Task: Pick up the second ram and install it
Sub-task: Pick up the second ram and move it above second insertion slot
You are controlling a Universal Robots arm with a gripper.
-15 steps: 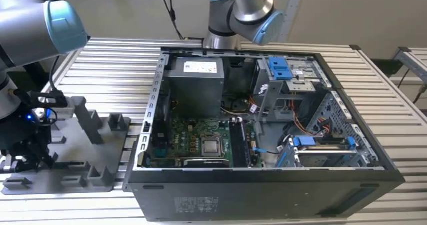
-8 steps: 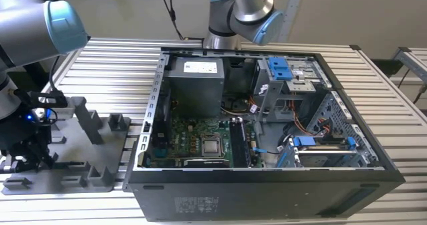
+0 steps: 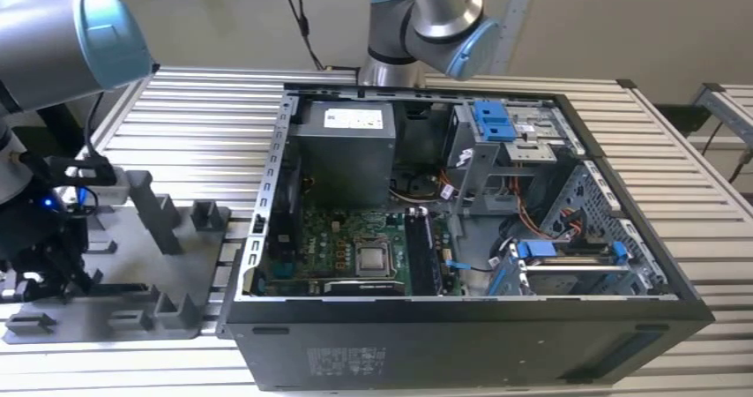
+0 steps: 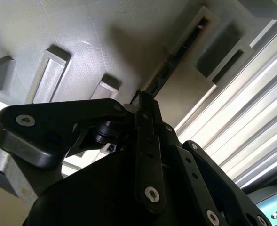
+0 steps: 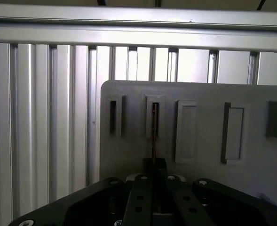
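The second ram [image 5: 154, 134] is a thin dark strip seen edge-on, standing in a slot of the grey tray [image 5: 204, 94]. My gripper [image 5: 154, 164] is shut on its near end. In the second wrist view the same strip [image 4: 169, 66] runs from the tray slot down into my closed fingertips [image 4: 145, 101]. In the exterior view my dark wrist [image 3: 48, 238] hangs low over the tray [image 3: 118, 304], at the exterior view's left of the open computer case [image 3: 471, 326].
An empty narrow slot [image 5: 113, 117] lies beside the ram's slot, and raised grey blocks [image 5: 233, 133] stand further along the tray. The motherboard [image 3: 341, 238] with its silver CPU [image 3: 374, 258] lies inside the case. A second arm [image 3: 429, 18] stands behind the case on the ribbed metal table [image 3: 200, 97].
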